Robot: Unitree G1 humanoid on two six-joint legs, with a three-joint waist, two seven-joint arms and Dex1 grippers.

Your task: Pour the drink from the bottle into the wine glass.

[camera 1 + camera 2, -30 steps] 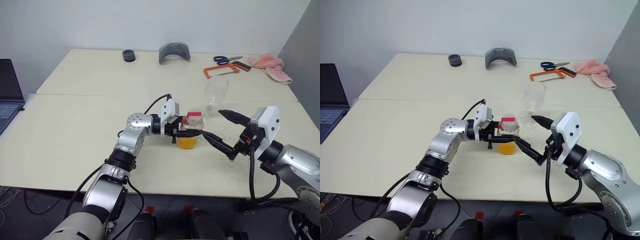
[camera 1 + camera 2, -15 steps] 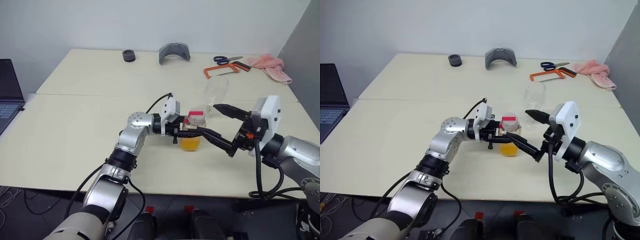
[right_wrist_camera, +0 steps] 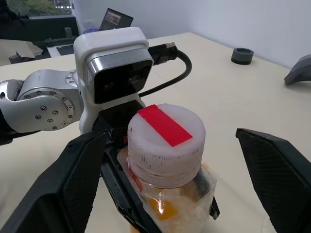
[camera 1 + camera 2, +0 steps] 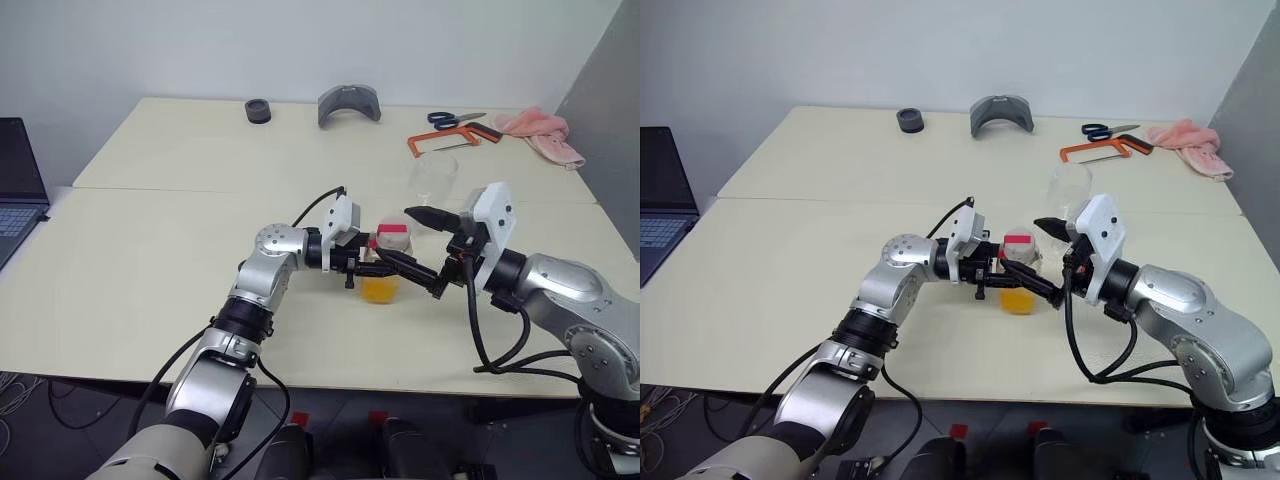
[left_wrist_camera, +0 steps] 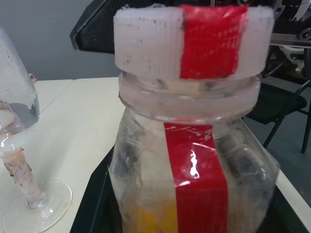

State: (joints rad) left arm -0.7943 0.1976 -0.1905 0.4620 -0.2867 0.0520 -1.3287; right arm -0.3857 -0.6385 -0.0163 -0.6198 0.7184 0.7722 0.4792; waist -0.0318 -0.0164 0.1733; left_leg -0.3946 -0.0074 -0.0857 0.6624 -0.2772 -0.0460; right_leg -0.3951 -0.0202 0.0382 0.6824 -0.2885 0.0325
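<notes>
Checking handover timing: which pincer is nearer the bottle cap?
Left. The left pincer is shut on the bottle just under the cap. The right pincer is open, its fingers on either side of the cap, not touching.

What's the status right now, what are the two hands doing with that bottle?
Left gripper shut on bottle, upright, cap on. Right gripper open, fingers straddling the cap. Wine glass empty behind, nothing in the way.
</notes>
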